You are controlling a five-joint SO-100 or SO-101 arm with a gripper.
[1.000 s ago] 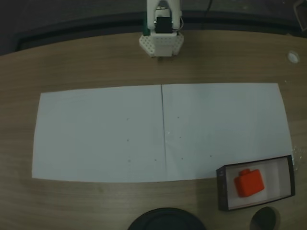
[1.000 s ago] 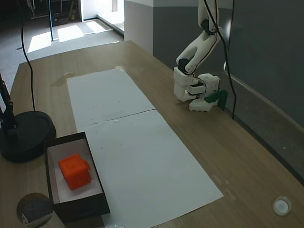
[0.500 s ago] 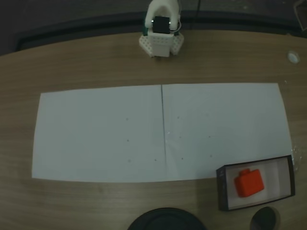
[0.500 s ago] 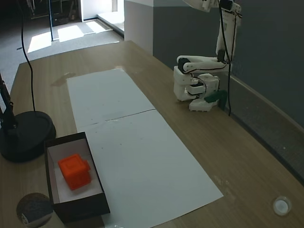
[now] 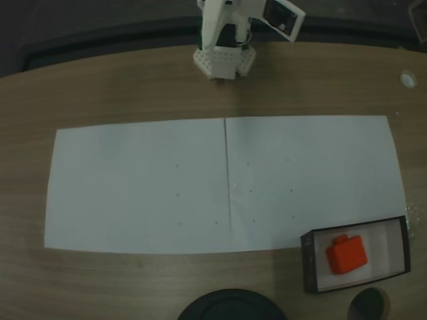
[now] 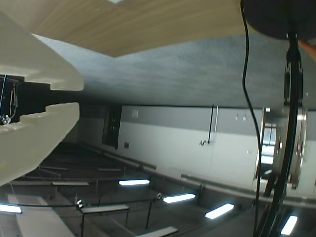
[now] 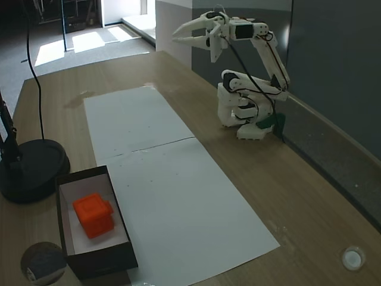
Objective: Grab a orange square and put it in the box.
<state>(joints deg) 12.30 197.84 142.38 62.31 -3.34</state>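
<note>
The orange square (image 5: 345, 253) (image 7: 93, 214) lies on the white floor of the box (image 5: 307, 265) (image 7: 100, 263), a shallow black-walled tray at the table's near edge. My white arm stands at the far edge of the table. In a fixed view, my gripper (image 7: 177, 36) is held high in the air above the table, far from the box and pointing away from the arm's base. In the wrist view my gripper (image 6: 54, 97) shows a narrow gap between its white fingers (image 6: 34, 69) with nothing in it, and room ceiling lights lie behind.
Two white paper sheets (image 5: 133, 187) (image 7: 178, 202) cover the table's middle. A round black stand base (image 7: 30, 170) (image 5: 230, 308) sits beside the box, with a cable rising from it. A small white disc (image 5: 407, 79) (image 7: 353, 258) lies near one corner.
The arm has come down from its tall raised pose above the base. The gripper has swung down over the table's far side. The orange square and the box have not moved.
</note>
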